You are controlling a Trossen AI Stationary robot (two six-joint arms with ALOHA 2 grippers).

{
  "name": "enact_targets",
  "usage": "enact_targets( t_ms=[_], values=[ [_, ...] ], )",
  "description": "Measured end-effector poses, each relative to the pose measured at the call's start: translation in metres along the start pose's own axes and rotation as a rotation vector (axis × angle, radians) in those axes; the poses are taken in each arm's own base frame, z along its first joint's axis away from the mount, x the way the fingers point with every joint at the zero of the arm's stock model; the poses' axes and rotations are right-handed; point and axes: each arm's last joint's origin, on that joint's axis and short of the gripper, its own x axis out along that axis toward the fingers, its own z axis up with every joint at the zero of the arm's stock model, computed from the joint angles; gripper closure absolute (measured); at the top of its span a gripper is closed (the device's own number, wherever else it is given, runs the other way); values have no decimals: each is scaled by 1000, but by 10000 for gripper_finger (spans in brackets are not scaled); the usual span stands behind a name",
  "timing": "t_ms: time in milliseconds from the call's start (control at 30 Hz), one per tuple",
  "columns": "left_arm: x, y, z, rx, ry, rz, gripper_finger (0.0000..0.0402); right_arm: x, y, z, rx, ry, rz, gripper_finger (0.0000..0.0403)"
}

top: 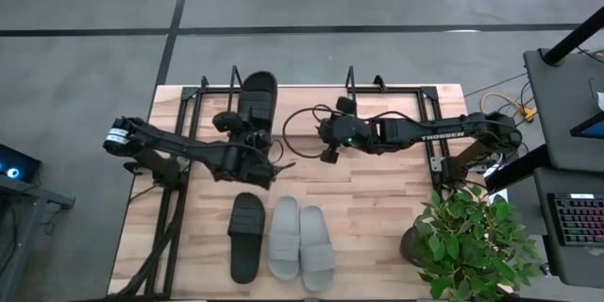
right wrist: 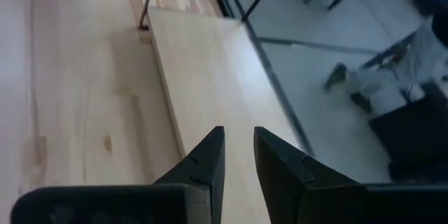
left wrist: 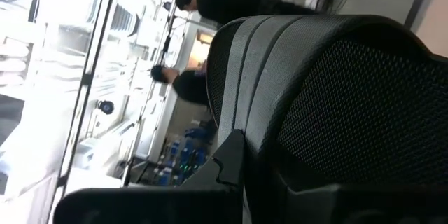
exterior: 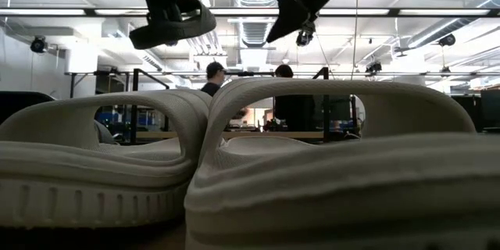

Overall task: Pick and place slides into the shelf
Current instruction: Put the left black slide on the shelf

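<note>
Holding black slide (top: 257,100) above shelf (top: 193,94), left claw (top: 247,142)

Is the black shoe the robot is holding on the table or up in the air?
In the air. The left gripper holds the black slide high above the shelf.

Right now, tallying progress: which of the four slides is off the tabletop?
The black slide held by the left gripper over the shelf. The other black slide and grey pair lie on the table.
</note>
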Motion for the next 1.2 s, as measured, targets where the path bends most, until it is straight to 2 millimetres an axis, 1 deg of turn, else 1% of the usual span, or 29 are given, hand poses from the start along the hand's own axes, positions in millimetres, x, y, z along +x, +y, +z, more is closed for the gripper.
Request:
enact_targets(
  t_ms=[300, 600, 900, 1200],
  values=[
    [25, 1, -4, 42, 90, 36, 401, -1, -3, 12, -73, -107, -31, 325],
    [46, 3, -10, 52, 169, 68, 401, -2, -5, 17, -138, -146, -50, 333],
    [50, 1, -11, 84, 182, 70, 401, -2, -8, 20, -133, -155, -59, 325],
    [50, -1, -11, 113, 183, 67, 401, -1, -11, 19, -97, -150, -63, 334]
  ],
)
